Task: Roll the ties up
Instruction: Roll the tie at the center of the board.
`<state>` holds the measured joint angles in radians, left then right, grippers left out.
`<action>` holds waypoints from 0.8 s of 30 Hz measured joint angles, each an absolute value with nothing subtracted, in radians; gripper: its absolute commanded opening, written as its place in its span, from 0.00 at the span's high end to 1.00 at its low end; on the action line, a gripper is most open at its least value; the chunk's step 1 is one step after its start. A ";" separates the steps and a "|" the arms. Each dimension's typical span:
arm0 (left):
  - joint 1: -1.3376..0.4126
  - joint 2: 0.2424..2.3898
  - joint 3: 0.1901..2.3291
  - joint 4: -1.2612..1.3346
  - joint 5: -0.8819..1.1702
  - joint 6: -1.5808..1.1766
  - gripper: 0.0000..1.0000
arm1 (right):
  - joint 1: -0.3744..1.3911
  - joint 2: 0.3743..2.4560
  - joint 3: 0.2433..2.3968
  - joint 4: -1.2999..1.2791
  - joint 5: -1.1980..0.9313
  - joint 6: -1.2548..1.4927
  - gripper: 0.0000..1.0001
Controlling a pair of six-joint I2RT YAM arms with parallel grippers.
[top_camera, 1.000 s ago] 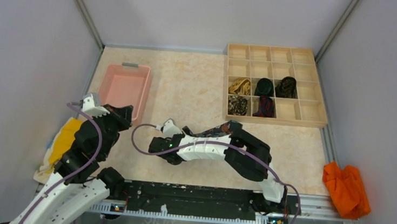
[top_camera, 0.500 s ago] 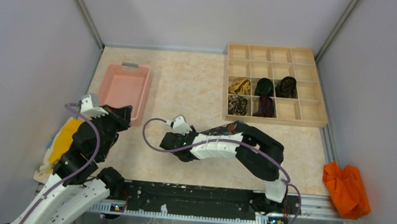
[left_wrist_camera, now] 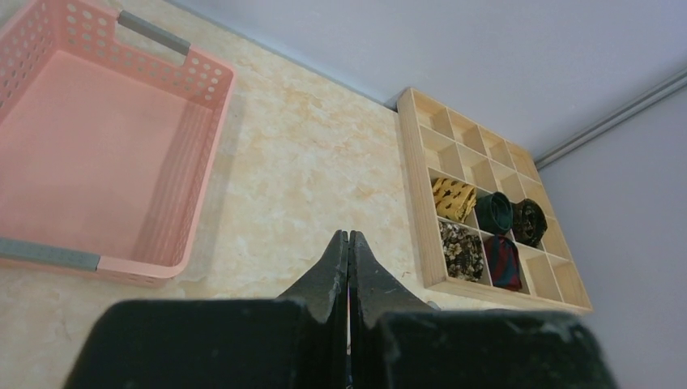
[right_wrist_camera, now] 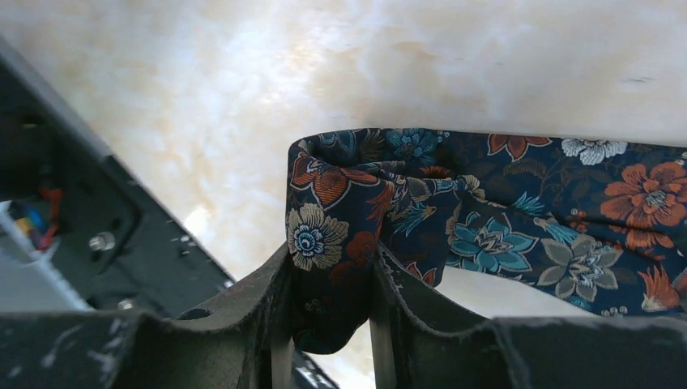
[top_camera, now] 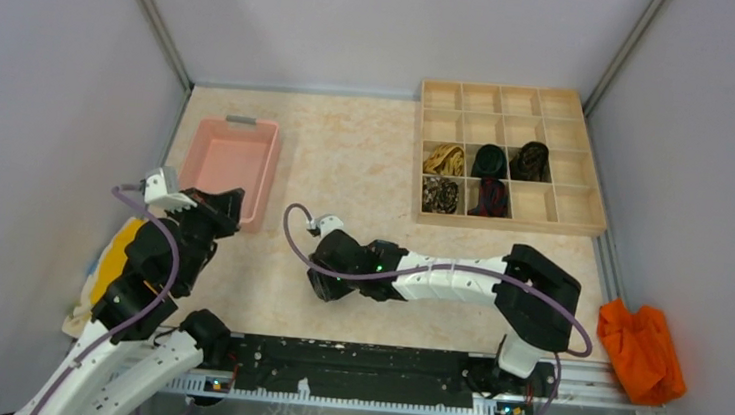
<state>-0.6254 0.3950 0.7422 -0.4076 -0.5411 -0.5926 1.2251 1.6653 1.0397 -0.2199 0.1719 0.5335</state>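
Stretched outward since, right end effector (right_wrist_camera: 332, 279) pinches a fold of the floral tie (right_wrist_camera: 518, 203) (shallow bite); a slip would undo the roll.

I am finding no words, numbers, labels or brand marks to read anywhere. I am seeing only a flower pattern on the floral tie (right_wrist_camera: 486, 203), and plain surfaces on the wooden grid box (top_camera: 508, 222) and the pink basket (top_camera: 230, 160).

Left arm (top_camera: 153, 264) and right arm (top_camera: 452, 280) match: white link shells, black joints, purple cable (top_camera: 287, 231) looped along each. Green light (top_camera: 377, 268) on right wrist. Left gripper (left_wrist_camera: 349, 243): two black wedge fingers (left_wrist_camera: 328, 275).
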 measured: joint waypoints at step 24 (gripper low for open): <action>-0.625 0.633 0.721 -0.229 -0.426 -0.552 1.00 | 0.849 1.637 0.753 0.217 -0.488 0.670 0.68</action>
